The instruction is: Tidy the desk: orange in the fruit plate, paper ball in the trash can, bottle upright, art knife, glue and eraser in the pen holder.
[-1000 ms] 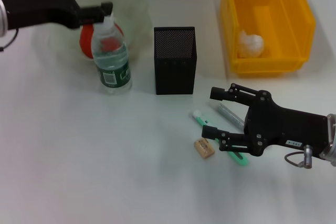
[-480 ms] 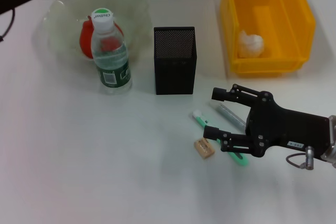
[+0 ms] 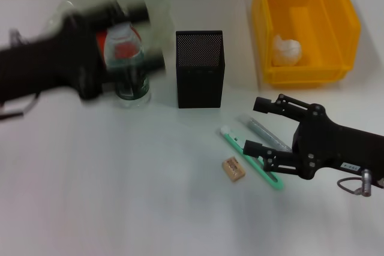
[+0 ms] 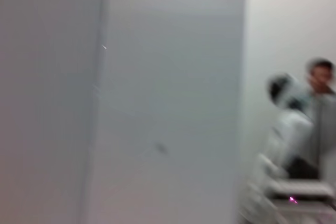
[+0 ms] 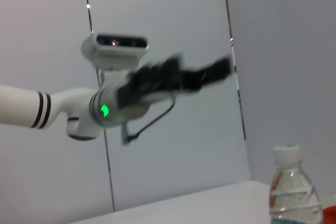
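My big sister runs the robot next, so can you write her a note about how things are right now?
Left gripper: moving in front of the bottle, fingers unclear.
Right gripper: open, empty, by the knife and glue.
Done: orange in the bowl, paper ball in the yellow bin, bottle upright.
Left: knife, glue and eraser lie on the desk; they go into the black holder.
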Robot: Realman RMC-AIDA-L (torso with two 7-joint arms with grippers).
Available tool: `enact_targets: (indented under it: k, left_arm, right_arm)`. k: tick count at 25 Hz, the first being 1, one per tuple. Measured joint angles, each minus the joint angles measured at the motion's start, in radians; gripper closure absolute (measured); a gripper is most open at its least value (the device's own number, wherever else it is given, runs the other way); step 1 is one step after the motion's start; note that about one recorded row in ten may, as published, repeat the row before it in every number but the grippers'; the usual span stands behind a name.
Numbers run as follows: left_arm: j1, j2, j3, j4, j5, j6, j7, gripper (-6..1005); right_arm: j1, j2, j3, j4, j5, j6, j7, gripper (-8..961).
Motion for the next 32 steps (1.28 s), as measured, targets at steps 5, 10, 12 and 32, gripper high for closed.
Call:
enact_targets:
  k: [5, 10, 12, 32]
  left_arm:
    - [-0.015, 0.009, 0.003, -0.019, 0.217, 0.173, 0.014, 213]
    - [0.0, -0.007, -0.004, -0.034, 0.409, 0.17, 0.018, 214]
    - [0.003, -0.014, -0.006, -0.036, 0.437, 0.153, 0.019, 214]
    - [-0.005, -0.022, -0.006, -0.15, 0.434, 0.132, 0.145, 214]
  right_arm:
    - [-0.016, 0.0, 0.023, -0.008, 0.0, -0.008, 0.01, 144]
    - [-0.043, -0.002, 0.035, -0.037, 0.0, -0.009, 0.023, 144]
    - [-0.055, -0.002, 0.043, -0.063, 0.0, -0.012, 0.046, 145]
    - [0.048, -0.027, 0.12, -1.034, -0.227, -0.21, 1.244, 148]
